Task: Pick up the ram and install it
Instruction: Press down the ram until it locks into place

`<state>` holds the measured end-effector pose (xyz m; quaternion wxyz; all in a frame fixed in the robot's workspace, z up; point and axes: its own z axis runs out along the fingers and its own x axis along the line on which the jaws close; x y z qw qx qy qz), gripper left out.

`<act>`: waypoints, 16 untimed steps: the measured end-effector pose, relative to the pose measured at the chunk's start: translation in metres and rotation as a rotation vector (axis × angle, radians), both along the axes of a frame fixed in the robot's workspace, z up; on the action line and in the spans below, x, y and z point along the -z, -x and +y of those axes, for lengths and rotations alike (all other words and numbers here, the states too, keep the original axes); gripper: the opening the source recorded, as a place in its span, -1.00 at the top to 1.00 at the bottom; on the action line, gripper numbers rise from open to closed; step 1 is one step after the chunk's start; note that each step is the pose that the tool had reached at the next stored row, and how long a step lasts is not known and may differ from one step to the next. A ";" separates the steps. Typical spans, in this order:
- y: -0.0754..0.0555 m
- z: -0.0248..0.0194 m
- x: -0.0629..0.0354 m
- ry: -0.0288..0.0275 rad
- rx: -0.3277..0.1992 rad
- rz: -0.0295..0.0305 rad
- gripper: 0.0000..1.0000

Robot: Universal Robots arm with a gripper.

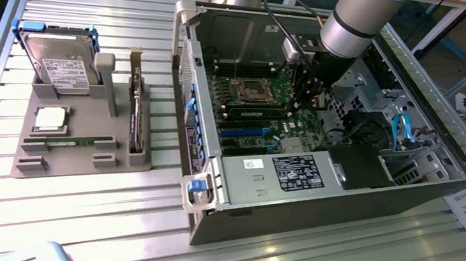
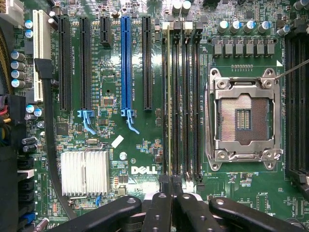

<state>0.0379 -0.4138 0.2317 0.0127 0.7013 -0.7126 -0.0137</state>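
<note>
A slim green ram [image 1: 69,142] lies flat in a groove of the grey holder [image 1: 75,168] on the exterior view's left. My gripper [image 1: 311,103] reaches down inside the open computer case [image 1: 311,208], just over the motherboard. In the wrist view my gripper [image 2: 172,186] is shut, its black fingers [image 2: 163,205] pressed together with nothing visible between them. They sit at the end of the memory slots [image 2: 186,96]. One slot holds a thin pale strip [image 2: 168,96] seen edge-on. Whether the fingers touch it I cannot tell.
The holder also carries a silver hard drive [image 1: 64,66], a square processor chip [image 1: 50,118] and an upright card [image 1: 135,124]. Beside the memory slots are the open processor socket [image 2: 244,118], black and blue expansion slots [image 2: 126,63] and a finned heatsink [image 2: 84,173].
</note>
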 end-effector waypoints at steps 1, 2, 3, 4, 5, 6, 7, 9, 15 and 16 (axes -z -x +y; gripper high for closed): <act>0.000 0.0000 0.0001 0.0000 0.000 0.0000 0.80; 0.000 0.0000 0.0001 0.0001 0.000 0.0000 0.80; 0.000 0.0000 0.0002 0.0001 0.000 0.0000 0.80; 0.000 0.0000 0.0003 0.0001 0.000 0.0000 0.80; 0.000 0.0000 0.0005 0.0001 0.000 0.0000 0.80; 0.000 0.0000 0.0006 0.0001 0.000 0.0000 0.80; 0.000 0.0000 0.0007 0.0001 0.000 0.0000 0.80; 0.000 0.0000 0.0010 -0.0001 0.000 -0.0001 0.80; 0.000 0.0000 -0.0016 -0.0003 0.000 0.0002 0.80; 0.000 0.0000 -0.0032 -0.0001 0.000 0.0004 0.80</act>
